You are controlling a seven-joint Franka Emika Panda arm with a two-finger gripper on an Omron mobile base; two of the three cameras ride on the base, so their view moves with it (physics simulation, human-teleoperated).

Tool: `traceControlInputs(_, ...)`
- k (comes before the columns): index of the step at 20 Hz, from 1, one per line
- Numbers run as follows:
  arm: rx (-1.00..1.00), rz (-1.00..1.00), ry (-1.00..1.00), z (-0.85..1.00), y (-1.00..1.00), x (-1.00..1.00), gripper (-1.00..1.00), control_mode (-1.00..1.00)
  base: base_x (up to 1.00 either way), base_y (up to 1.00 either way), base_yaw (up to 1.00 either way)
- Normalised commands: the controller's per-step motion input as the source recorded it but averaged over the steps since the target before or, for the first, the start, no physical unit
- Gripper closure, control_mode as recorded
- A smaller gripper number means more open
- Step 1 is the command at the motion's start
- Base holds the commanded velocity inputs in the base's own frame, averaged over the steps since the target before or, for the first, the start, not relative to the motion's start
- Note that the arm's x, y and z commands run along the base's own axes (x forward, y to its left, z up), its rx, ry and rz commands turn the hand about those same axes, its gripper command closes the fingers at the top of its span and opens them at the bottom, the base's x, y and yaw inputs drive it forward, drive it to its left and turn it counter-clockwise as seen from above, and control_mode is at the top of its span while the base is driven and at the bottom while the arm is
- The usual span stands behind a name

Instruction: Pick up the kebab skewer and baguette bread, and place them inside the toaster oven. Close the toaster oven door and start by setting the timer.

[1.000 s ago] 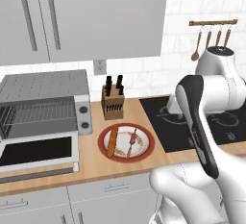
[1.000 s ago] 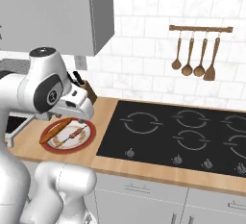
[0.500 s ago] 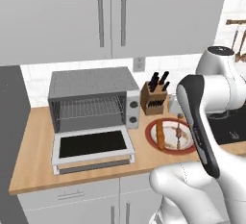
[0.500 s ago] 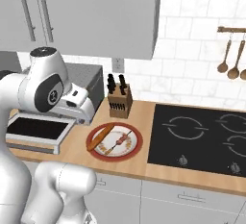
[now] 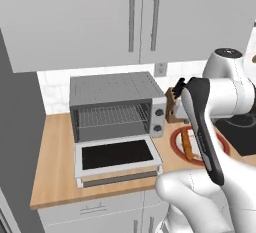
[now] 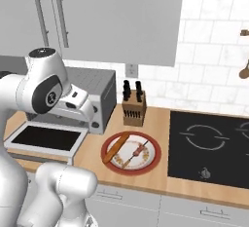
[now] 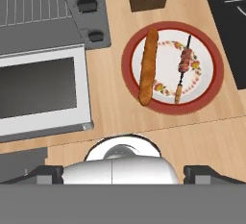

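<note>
Approaching: nothing is lifted yet, so by my judgement the first pick-up is the step in hand.
Gripper: the gripper [image 7: 123, 172] is spread wide and empty, its dark tips at the two lower corners of the hand view, high above the counter [image 7: 110, 98].
Landmark: the plate [image 7: 211, 86], red-rimmed, lies on the counter just right of the oven.
Baguette: the baguette [image 7: 148, 67] rests on the oven-side half of the plate.
Skewer: the skewer [image 7: 183, 69] lies on the stove-side half of the plate, beside the baguette and apart from it.
Oven: the toaster oven [image 5: 116, 106] sits left of the plate, its rack bare.
Door: the oven door [image 7: 41, 91] is dropped flat, towards the counter's front edge.
Knife block: the knife block [image 6: 134, 108] is behind the plate, against the wall.
Next move: likely descend over the plate, line the fingers across one item, then close.
</note>
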Motion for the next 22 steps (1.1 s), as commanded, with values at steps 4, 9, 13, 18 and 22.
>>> traceControlInputs(4,0.00,0.00,0.00,0.00,0.00,0.00,-1.00,1.00,0.36,-0.05,0.01)
traceControlInputs(9,0.00,0.00,0.00,0.00,0.00,0.00,-1.00,1.00,0.00,0.00,0.01)
traceControlInputs(13,-0.04,0.00,-0.06,0.00,0.25,-0.09,-1.00,-1.00,0.00,0.00,0.00)
traceControlInputs(18,-0.23,0.03,-0.10,-0.08,1.00,-0.07,-1.00,-1.00,0.00,0.00,0.00)
traceControlInputs(22,-0.06,0.05,-0.28,-0.22,1.00,0.10,-1.00,-1.00,0.00,0.00,0.00)
